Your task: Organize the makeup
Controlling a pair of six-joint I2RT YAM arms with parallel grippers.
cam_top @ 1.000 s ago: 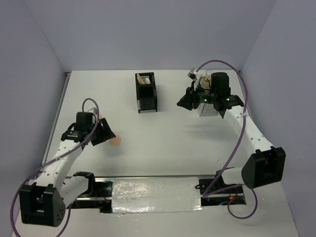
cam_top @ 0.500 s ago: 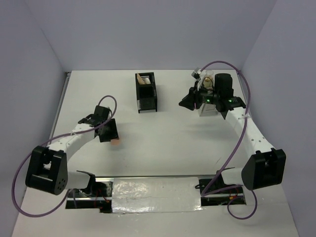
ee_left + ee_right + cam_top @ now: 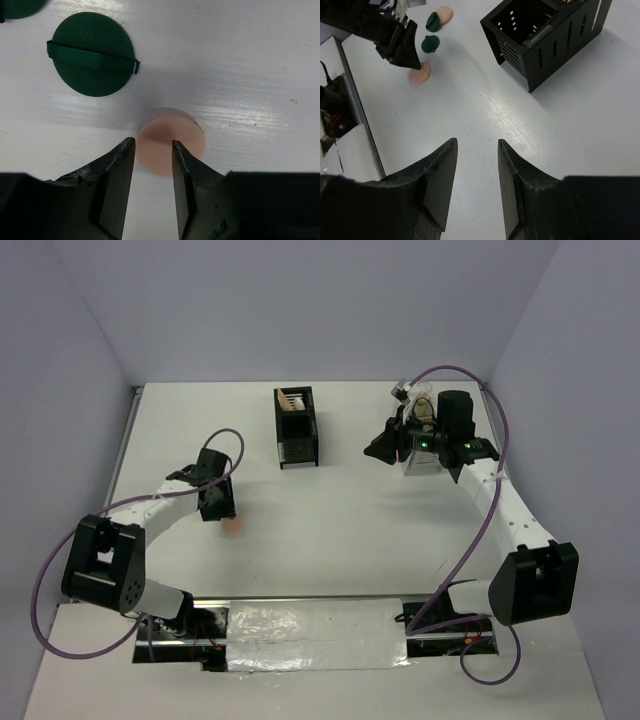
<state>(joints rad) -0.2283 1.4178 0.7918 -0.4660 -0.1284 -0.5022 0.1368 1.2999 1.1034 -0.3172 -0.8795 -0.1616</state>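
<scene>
A peach round puff (image 3: 187,134) lies flat on the white table; it also shows in the top view (image 3: 234,526) and the right wrist view (image 3: 419,75). My left gripper (image 3: 153,146) is open, low over it, its tips straddling the puff's near edge. A dark green round powder puff with a ribbon lies just beyond, and a second green one (image 3: 17,6) shows at the frame corner. My right gripper (image 3: 477,145) is open and empty, high above the table by the white grid-sided box (image 3: 421,458).
The black slotted organizer (image 3: 296,430) stands at back centre with flat palettes (image 3: 291,398) in its far slot; it also shows in the right wrist view (image 3: 545,42). A second peach puff (image 3: 443,13) lies beyond the green puffs. Beige items poke out of the white box.
My left gripper has swung in and come down over the peach puff. The puff has not moved. My right gripper has stayed almost still.
</scene>
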